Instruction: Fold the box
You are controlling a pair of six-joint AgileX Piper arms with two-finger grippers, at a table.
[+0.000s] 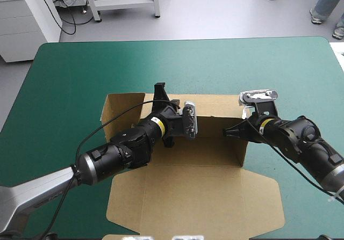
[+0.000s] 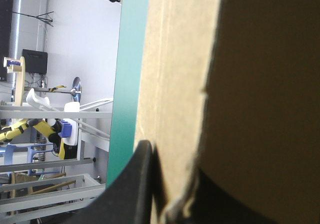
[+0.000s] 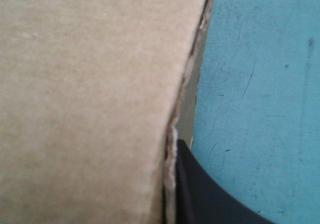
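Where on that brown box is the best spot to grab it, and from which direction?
I'd say a raised wall's top edge, from above, one finger each side. The box is thin board standing upright there, so only a pinch across the sheet holds. The left claw grips the far wall so, the right claw the right wall.

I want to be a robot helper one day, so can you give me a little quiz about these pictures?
1. True or false: the lid of the box lies flat on the teal-green cover.
2. What does the right hand pinch? A: a wall of the box. B: a T-shirt. C: nothing.
3. Fill in: the box's far wall is gripped by the ___ hand.

Key: 1 true. 2 A. 3 left; the left hand is shut on it.
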